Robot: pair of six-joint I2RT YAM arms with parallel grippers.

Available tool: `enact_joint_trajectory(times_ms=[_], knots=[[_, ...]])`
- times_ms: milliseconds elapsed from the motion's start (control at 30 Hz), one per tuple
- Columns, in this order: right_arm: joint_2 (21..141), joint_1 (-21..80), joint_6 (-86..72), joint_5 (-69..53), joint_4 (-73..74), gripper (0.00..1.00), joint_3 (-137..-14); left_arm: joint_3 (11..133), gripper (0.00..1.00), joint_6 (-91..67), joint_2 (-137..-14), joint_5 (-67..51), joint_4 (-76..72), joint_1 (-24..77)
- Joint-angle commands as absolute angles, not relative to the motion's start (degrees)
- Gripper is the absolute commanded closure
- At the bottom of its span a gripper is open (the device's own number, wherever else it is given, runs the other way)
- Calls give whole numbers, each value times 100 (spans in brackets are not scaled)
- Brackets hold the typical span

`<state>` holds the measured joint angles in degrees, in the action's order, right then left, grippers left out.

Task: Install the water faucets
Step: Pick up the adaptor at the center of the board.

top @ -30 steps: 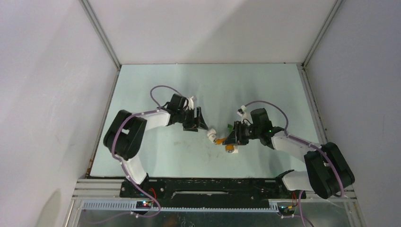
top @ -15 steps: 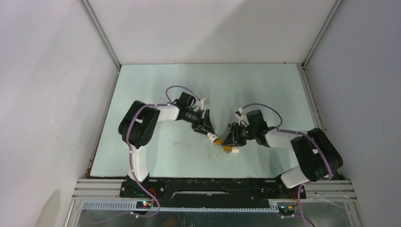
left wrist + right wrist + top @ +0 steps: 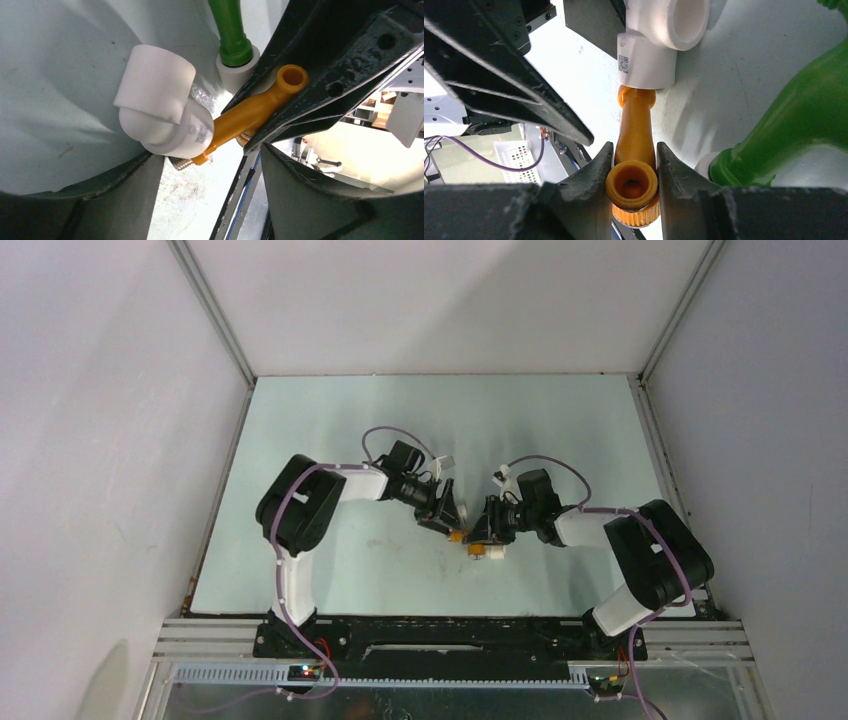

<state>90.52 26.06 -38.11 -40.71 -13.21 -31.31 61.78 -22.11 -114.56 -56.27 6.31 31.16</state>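
Top external: open table [image 3: 330, 420] on every side, walls well clear; tight only mid-table, between left gripper [image 3: 452, 518] and right gripper [image 3: 484, 532]. Versus a second ago: both closed in, left gripper now spread around white elbow [image 3: 160, 110], contact possibly one finger only. Right gripper pinched on orange faucet [image 3: 635, 125], glossy, far end butted into elbow; green faucet [image 3: 794, 125] just beside.
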Motion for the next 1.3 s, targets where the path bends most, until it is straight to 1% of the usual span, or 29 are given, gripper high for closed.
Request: enact_joint_trajectory(times_ms=[0, 100, 200, 367, 567, 733, 833, 933, 1033, 1267], knots=[[9048, 2619, -3500, -3647, -1140, 100, -3212, 6371, 20, -2163, -11389, -4502, 834, 3001], [8904, 2600, -3377, -3585, -935, 100, -3215, 6530, 15, -2121, -11296, -3888, 1232, 2860], [8792, 2568, -3263, -3506, -707, 100, -3215, 6851, 14, -1867, -11333, -3339, 1809, 2788], [8608, 2486, -3151, -3414, -484, 100, -3217, 7414, 11, -1589, -11582, -2919, 2271, 2777], [8653, 2401, -3144, -3415, -528, 100, -3217, 7971, 11, -1512, -12075, -3614, 2269, 2838], [8706, 2399, -3146, -3377, -498, 100, -3284, 8266, 14, -1256, -12346, -4399, 2432, 3098], [8696, 2377, -3110, -3311, -420, 100, -3329, 8158, 17, -1291, -12439, -4883, 2215, 3241], [8675, 2364, -3067, -3245, -348, 100, -3367, 8013, 23, -1282, -12445, -5135, 2130, 3401], [8652, 2353, -3009, -3171, -242, 100, -3392, 7723, 32, -1361, -12327, -5170, 1985, 3479], [8562, 2357, -2899, -3046, -85, 100, -3393, 6874, 43, -1942, -11801, -5109, 1046, 3486]])
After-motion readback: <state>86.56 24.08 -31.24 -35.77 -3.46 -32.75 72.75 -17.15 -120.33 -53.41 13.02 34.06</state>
